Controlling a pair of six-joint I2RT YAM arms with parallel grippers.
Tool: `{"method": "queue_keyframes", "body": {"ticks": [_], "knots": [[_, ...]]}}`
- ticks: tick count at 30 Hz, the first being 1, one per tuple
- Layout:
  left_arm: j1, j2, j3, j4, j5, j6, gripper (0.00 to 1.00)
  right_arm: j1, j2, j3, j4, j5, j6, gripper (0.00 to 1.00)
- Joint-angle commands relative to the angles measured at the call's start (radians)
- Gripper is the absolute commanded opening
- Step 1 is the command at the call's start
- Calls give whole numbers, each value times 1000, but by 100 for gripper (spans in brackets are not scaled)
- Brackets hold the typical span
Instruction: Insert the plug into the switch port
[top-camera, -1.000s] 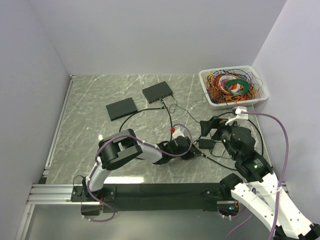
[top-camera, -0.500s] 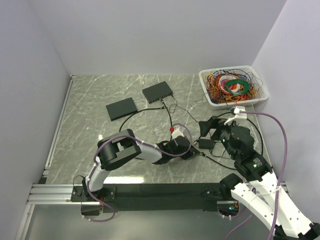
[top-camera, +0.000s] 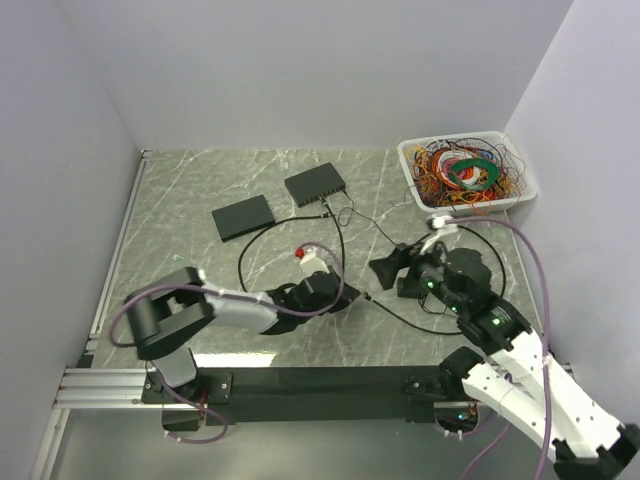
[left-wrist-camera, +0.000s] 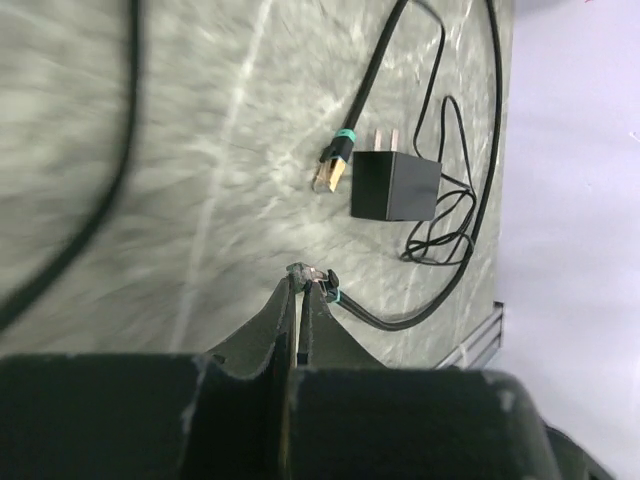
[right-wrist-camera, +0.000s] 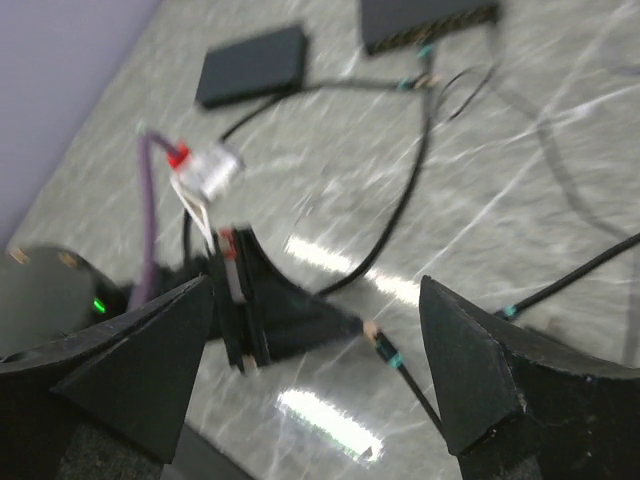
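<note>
My left gripper is shut on a small clear network plug whose black cable has a teal band. In the top view the left gripper lies low over the table's middle, with the plug at its tip. The right wrist view shows the same plug sticking out of the left gripper. My right gripper is open and empty, just right of and above the plug, and looks wide open in its own view. Two black switches lie at the back, one further away and one nearer.
A second plug with a teal band lies loose beside a black power adapter. A white tray of coloured wires stands at the back right. Black cables loop across the table's middle. Walls close in on both sides.
My left arm has swung leftward and stretched out low, carrying the plug to the left. My right gripper has moved left toward the plug, jaws open.
</note>
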Motion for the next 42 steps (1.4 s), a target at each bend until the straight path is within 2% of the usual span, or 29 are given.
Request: {"method": "queue_keyframes", "body": {"ticks": [1, 6, 10, 16, 20, 23, 24, 27, 28, 31, 36, 42], "knots": [[20, -167, -76, -22, -86, 94, 0, 81, 58, -7, 60, -29, -21, 90], [46, -376, -222, -54, -112, 185, 0, 197, 121, 4, 137, -48, -30, 93], [48, -537, -248, -190, -139, 263, 0, 225, 155, -5, 218, -125, -55, 93], [54, -747, -284, -304, -178, 320, 0, 264, 224, -1, 313, -191, -96, 93], [62, -800, -273, -365, -190, 347, 0, 276, 282, 10, 321, -165, -110, 93], [65, -805, -282, -385, -184, 337, 1, 277, 304, 29, 310, -61, -101, 94], [65, -799, -288, -373, -173, 318, 4, 277, 307, 41, 278, -23, -95, 94], [65, -756, -313, -330, -103, 300, 30, 276, 296, 41, 223, 132, -78, 94], [65, -718, -322, -307, -87, 275, 42, 277, 284, 33, 217, 160, -67, 94], [65, -635, -345, -257, -22, 226, 54, 276, 246, -3, 214, 219, -58, 95], [65, -533, -347, -148, 38, 157, 57, 276, 218, -28, 197, 242, -44, 95], [65, -352, -259, -83, 100, 122, 53, 279, 197, -43, 181, 268, -39, 95]]}}
